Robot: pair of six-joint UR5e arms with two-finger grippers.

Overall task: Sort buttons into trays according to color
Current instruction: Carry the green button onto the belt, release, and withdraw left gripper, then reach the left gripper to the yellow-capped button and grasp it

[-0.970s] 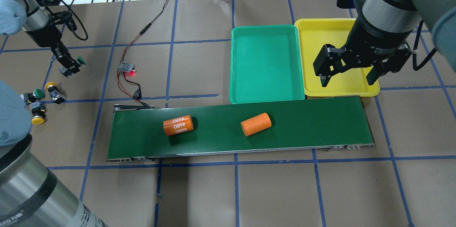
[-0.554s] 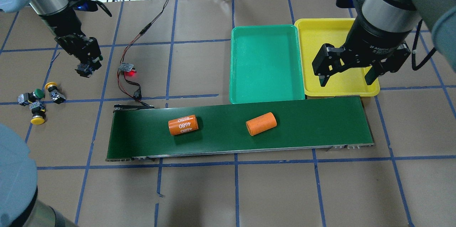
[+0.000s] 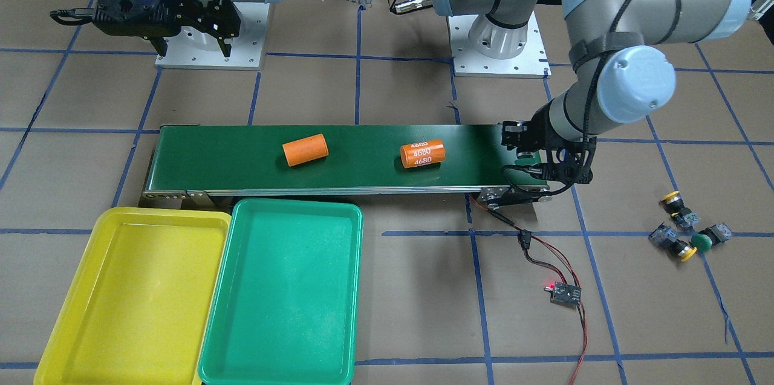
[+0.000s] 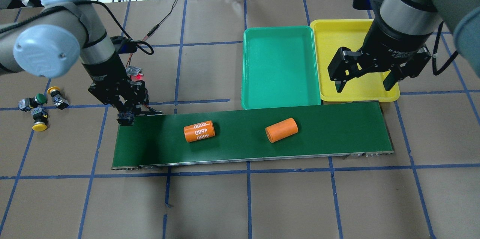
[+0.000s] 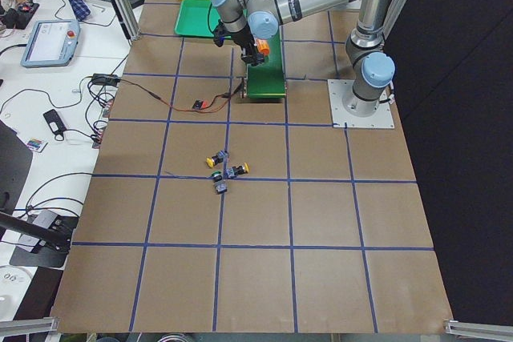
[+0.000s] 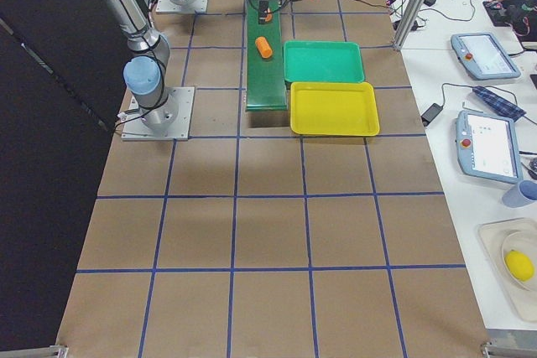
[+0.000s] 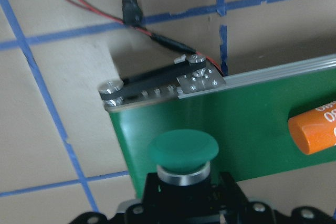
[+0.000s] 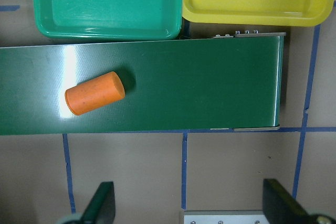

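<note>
From across the surface, the left gripper point(image 3: 543, 172) hangs over the end of the dark belt point(image 3: 242, 161). Three buttons point(image 3: 686, 231) lie close together on the brown surface, well apart from the trays.

From above, the right gripper point(image 4: 363, 77) hides part of the yellow tray point(image 4: 337, 32). Its fingers are spread wide and hold nothing. The green tray point(image 4: 279, 81) sits just beside it.

The left wrist camera shows that gripper squeezing a green button point(image 7: 184, 149) by its dark body. The button looks small, hard and light. Its round cap seems smooth and slippery, so the blocky body is the better place to grab.
</note>
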